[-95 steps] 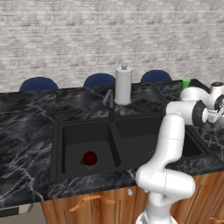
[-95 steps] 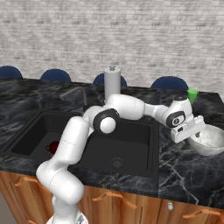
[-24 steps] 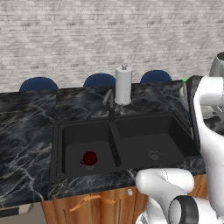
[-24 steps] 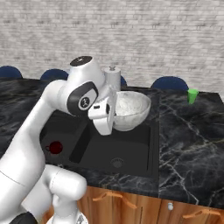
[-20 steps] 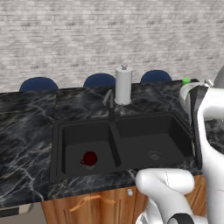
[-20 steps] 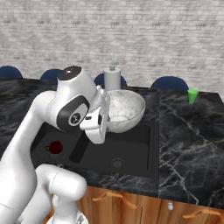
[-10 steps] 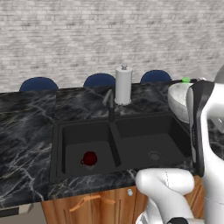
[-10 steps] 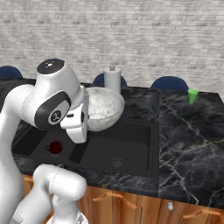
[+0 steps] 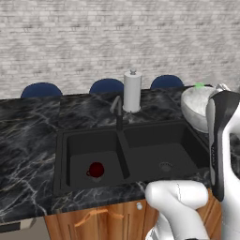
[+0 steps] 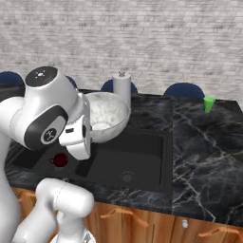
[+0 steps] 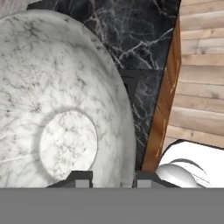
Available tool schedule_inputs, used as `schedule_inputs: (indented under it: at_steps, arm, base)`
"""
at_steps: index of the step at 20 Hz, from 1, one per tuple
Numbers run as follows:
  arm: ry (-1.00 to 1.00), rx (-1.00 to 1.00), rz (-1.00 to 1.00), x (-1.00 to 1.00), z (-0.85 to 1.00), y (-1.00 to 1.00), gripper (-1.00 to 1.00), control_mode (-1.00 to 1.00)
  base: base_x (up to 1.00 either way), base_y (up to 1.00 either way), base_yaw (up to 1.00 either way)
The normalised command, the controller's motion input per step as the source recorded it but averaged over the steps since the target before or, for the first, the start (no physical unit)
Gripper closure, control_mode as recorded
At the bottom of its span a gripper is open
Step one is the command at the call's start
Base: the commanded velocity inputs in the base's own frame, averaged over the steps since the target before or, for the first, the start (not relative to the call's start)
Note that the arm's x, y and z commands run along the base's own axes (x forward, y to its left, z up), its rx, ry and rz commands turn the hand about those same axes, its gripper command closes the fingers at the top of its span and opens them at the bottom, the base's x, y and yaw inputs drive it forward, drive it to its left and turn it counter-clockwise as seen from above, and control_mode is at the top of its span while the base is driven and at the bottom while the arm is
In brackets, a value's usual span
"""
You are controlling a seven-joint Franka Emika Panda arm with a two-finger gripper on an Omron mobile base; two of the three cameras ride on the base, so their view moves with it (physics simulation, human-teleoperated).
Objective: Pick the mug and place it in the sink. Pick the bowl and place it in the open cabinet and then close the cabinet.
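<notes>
Bowl (image 10: 105, 116) has swung left across the sink (image 9: 140, 150), pinched at its rim by your tool (image 11: 112, 178); mug (image 9: 96, 169) lies below, so cabinet comes next.

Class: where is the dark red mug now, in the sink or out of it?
In: the mug sits on the floor of the sink's left basin.

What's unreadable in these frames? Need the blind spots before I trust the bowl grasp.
- Jaws on the bowl rim: in the right base view the white arm covers the contact; the hand view cuts the fingertips at its bottom edge.
- Bowl in the left base view: the arm hides its right side.
- Cabinet: outside all three views, so door state unknown.
- Mug handle: too small to read.
- Green cup: mostly behind the bowl in the left base view.
</notes>
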Motion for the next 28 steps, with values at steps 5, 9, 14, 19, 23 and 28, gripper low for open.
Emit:
schedule_inputs:
  at_steps: [5, 9, 14, 19, 23, 28]
  arm:
    - [0.00, 0.00, 0.00, 0.00, 0.00, 0.00, 1.00, 1.00]
    - [0.00, 0.00, 0.00, 0.00, 0.00, 0.00, 1.00, 1.00]
    - [0.00, 0.00, 0.00, 0.00, 0.00, 0.00, 1.00, 1.00]
    - [0.00, 0.00, 0.00, 0.00, 0.00, 0.00, 1.00, 1.00]
    - [0.00, 0.00, 0.00, 0.00, 0.00, 0.00, 1.00, 1.00]
    - [0.00, 0.00, 0.00, 0.00, 0.00, 0.00, 1.00, 1.00]
  base:
    - [-0.03, 0.00, -0.72]
    - [0.00, 0.00, -1.00]
    - [0.00, 0.00, -1.00]
    - [0.00, 0.00, -1.00]
    - [0.00, 0.00, -1.00]
    - [0.00, 0.00, -1.00]
